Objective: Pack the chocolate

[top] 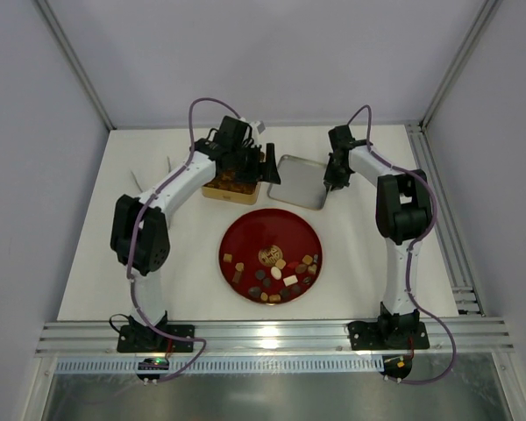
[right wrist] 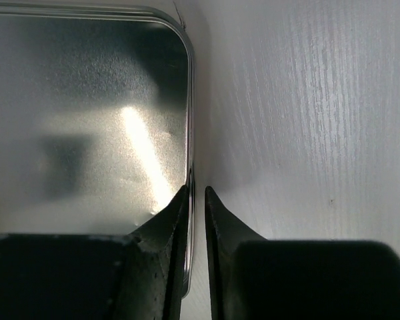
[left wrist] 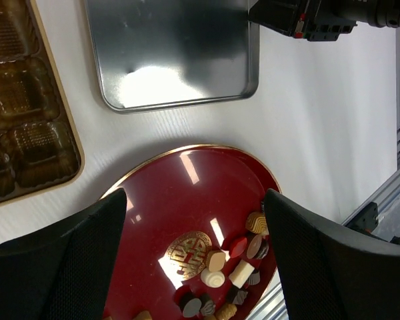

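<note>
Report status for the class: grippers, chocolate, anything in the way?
Left gripper open, empty. Right gripper shut on lid rim. Chocolate on plate; visible tin cavities empty. Nothing blocking.

I see a white counter (top: pixel 359 263) carrying several things. A round dark-red plate (top: pixel 272 230) sits near the middle. Beyond it, to the left, lies a square gold tin (top: pixel 228 195). Just right of the tin is a silver lid (top: pixel 300 180), hollow side up.

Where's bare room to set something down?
Free: table right of the plate, toward the right arm; the plate's far half; inside the lid. Crowded: chocolates on the plate's near side, left gripper by the tin, right gripper at the lid's rim.
</note>
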Controlling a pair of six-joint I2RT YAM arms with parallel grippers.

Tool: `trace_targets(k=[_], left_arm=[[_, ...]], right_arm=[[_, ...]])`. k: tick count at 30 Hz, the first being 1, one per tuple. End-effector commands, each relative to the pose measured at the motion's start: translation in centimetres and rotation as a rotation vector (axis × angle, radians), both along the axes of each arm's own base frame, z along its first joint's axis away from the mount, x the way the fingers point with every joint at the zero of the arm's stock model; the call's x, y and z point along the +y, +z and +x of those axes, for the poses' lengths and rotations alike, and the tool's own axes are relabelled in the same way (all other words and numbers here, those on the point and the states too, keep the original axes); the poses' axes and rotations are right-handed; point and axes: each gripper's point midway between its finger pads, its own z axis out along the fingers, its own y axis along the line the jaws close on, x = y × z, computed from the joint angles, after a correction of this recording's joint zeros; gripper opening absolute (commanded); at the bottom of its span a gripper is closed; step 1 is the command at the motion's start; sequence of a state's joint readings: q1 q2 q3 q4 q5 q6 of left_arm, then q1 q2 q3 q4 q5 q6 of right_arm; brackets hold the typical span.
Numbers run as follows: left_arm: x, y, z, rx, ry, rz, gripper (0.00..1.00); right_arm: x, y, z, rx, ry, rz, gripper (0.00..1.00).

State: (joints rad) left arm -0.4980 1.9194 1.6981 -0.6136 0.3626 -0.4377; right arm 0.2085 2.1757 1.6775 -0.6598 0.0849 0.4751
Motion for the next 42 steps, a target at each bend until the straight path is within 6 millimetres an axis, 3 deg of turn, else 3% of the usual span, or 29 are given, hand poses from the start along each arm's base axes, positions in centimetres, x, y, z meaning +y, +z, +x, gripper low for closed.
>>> trace_targets(k=[1, 5, 11, 22, 30, 42], left_arm=[[-2.1, 1.7, 1.3, -0.052, -0.058, -0.069, 0.82], [-2.9, 0.8, 2.0, -0.036, -0.073, -0.077, 0.81], [-3.2, -1.5, 2.9, -0.014, -0.072, -0.054, 0.80], [-3.8, -3.4, 4.6, 0.004, -0.026, -0.034, 0.78], [-4.6, -4.3, 5.6, -0.007, 0.012, -0.017, 0.77], [-6.4, -6.6, 6.2, 0.011, 0.025, -0.002, 0.78]], right_arm=[[0.3, -0.2, 0.7, -0.012, 0.007, -0.007, 0.16], [0.3, 0.0, 1.0, -0.018, 0.028, -0.010, 0.04], [-0.2, 0.1, 0.7, -0.038, 0.049, 0.009, 0.04], [-1.9, 3.7, -0.1, -0.125, 0.048, 0.132, 0.04], [-2.2, 3.7, -1.8, -0.124, 0.048, 0.200, 0.04], [-3.4, 5.5, -2.6, -0.165, 0.020, 0.274, 0.04]])
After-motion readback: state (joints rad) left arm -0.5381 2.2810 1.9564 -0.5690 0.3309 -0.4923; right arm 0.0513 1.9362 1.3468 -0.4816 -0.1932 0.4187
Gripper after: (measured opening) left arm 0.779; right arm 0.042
